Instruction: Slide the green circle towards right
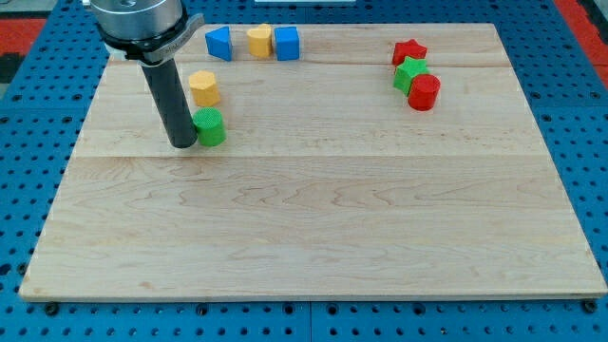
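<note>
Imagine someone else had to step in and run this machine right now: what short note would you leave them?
Tool: no claw here, only a dark rod. My tip rests on the board, right against the view's left side of the green circle.
Blocks: a yellow block sits just above the green circle. A blue block, another yellow block and a blue cube line the view's top. A red star, a green block and a red cylinder cluster at the view's upper right.
Done: tip is placed for the push.
Left: slide the green circle towards the view's right.
</note>
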